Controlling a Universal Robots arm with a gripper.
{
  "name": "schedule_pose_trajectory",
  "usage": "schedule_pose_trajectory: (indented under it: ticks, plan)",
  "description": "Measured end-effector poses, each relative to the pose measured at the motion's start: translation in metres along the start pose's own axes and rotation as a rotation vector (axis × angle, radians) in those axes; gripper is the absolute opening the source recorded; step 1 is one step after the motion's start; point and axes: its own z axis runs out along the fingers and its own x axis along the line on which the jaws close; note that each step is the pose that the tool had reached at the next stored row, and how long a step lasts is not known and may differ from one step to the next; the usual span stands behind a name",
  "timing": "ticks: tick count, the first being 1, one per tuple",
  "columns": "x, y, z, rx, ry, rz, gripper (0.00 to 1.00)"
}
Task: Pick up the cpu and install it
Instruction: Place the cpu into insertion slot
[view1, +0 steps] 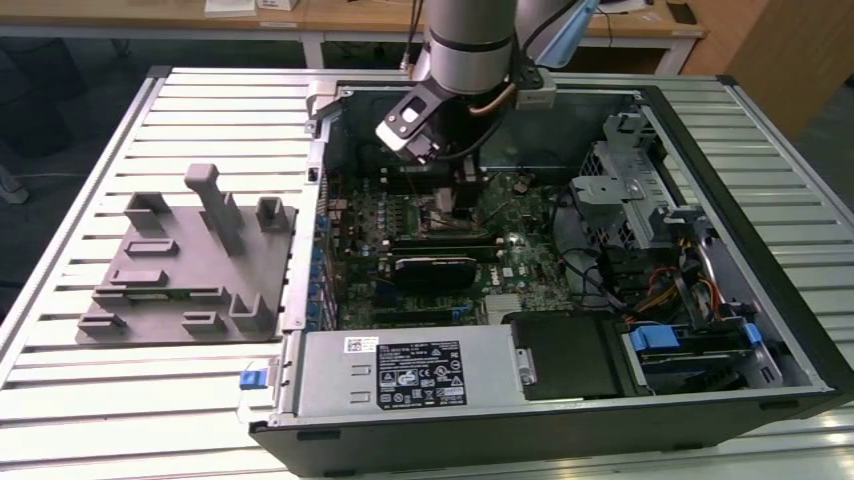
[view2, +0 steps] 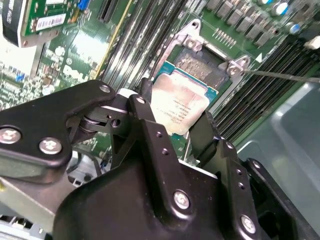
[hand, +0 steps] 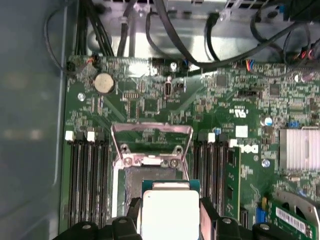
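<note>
The gripper (view2: 175, 119) is clamped on the cpu (view2: 182, 102) — black fingers (view2: 145, 112) pinch two opposite edges of the flat square chip, its dull silvery plate rimmed in green. It hangs over the socket (hand: 150, 175) (dark, recessed, its metal load plate (hand: 151, 136) hinged open) between the motherboard's (hand: 150, 102) memory slots. Pick-up looks done — seating and latching do not.
</note>
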Motion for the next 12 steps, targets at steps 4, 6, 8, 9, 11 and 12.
schedule_pose_trajectory:
  ticks: [4,6,8,9,11,12]
  plan:
    - [0.0,-0.0005,0.0021,-0.0177,-0.0008,0.0,0.54]
    - [0.0001,-0.0008,0.0035,-0.0177,-0.0008,-0.001,0.54]
    - [0.0002,-0.0014,0.0046,-0.0178,-0.0007,-0.003,0.54]
    - [0.0006,-0.0018,0.0051,-0.0177,-0.0012,-0.004,0.54]
    - [0.0019,-0.0028,0.0062,-0.0178,-0.0026,-0.006,0.54]
    - [0.0025,-0.0032,0.0069,-0.0178,-0.0035,-0.007,0.54]
